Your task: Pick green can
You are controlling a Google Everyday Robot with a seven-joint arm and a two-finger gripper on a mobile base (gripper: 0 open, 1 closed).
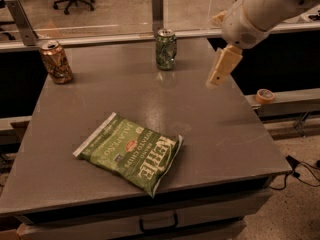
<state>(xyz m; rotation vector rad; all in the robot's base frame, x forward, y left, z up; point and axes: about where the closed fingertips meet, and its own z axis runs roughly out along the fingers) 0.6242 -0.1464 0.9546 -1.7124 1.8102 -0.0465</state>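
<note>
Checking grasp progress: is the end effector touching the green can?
Apart. The camera view shows the end effector right of the green can, bare tabletop between them.
</note>
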